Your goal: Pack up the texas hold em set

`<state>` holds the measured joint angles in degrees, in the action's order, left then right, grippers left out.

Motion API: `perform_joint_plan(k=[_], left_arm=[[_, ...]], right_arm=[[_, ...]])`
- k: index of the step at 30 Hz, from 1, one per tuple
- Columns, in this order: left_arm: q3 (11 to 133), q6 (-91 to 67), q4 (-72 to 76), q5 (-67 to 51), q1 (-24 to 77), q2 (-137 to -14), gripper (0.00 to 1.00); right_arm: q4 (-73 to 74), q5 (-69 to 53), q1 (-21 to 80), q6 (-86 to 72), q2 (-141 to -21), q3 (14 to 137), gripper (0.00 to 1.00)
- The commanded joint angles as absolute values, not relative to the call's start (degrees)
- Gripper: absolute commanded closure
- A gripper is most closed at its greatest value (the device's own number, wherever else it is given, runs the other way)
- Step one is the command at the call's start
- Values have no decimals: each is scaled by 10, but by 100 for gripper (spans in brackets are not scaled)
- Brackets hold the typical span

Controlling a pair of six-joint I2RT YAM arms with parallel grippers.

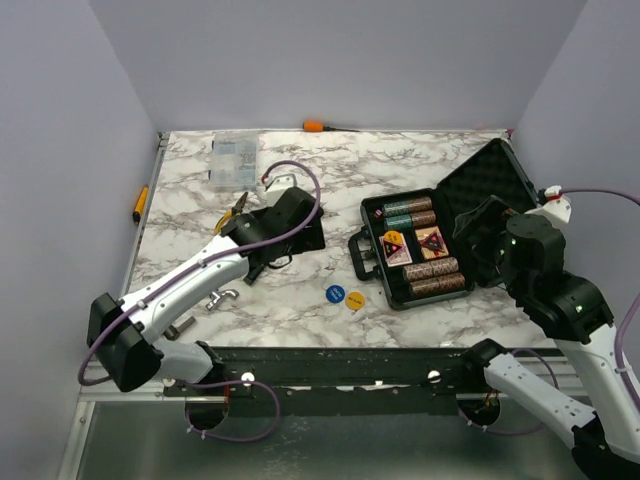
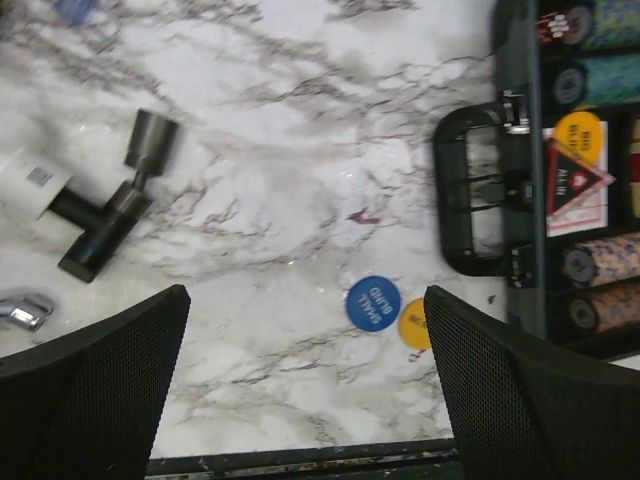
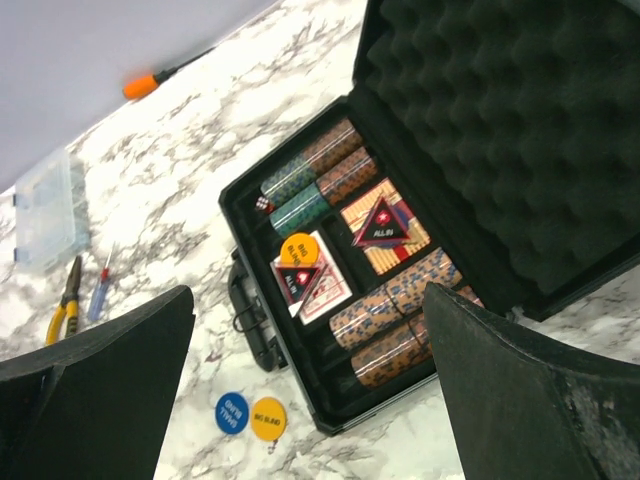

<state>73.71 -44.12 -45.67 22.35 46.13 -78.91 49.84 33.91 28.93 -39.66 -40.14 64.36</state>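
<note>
The black case (image 1: 372, 262) lies open at the table's right, its foam lid (image 1: 495, 182) tilted back. Inside are teal and brown chip stacks (image 3: 400, 320), two card decks (image 3: 318, 285) with triangular markers, a yellow disc (image 3: 298, 247) and red dice (image 3: 263, 204). A blue disc (image 2: 373, 303) and a second yellow disc (image 2: 416, 324) lie on the marble beside the case handle (image 2: 470, 190). My left gripper (image 2: 305, 380) hovers open over bare marble left of the discs, holding nothing. My right gripper (image 3: 310, 390) hangs open above the case, empty.
A clear plastic box (image 1: 233, 160), an orange-handled screwdriver (image 1: 325, 126) and yellow-handled pliers (image 1: 235, 212) lie toward the back. A black T-shaped tool (image 2: 110, 215) and a silver piece (image 2: 25, 310) lie left of my left gripper. The table's near edge (image 2: 300, 462) is well away from it.
</note>
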Motion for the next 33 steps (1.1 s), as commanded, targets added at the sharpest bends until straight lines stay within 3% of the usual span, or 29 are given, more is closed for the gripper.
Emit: perform_joint_plan(k=[1, 13, 21, 27, 33], left_arm=[[621, -471, -413, 192, 428, -723, 2], [514, -357, -393, 77, 432, -585, 6], [478, -278, -449, 31, 432, -489, 7], [462, -329, -402, 46, 446, -539, 8], [499, -305, -348, 59, 486, -668, 13]], right_arm=[[518, 272, 292, -427, -409, 652, 0], [482, -41, 292, -355, -481, 591, 0], [491, -63, 292, -389, -582, 591, 0], [490, -46, 292, -395, -602, 599, 0], [516, -46, 293, -403, -594, 606, 0]])
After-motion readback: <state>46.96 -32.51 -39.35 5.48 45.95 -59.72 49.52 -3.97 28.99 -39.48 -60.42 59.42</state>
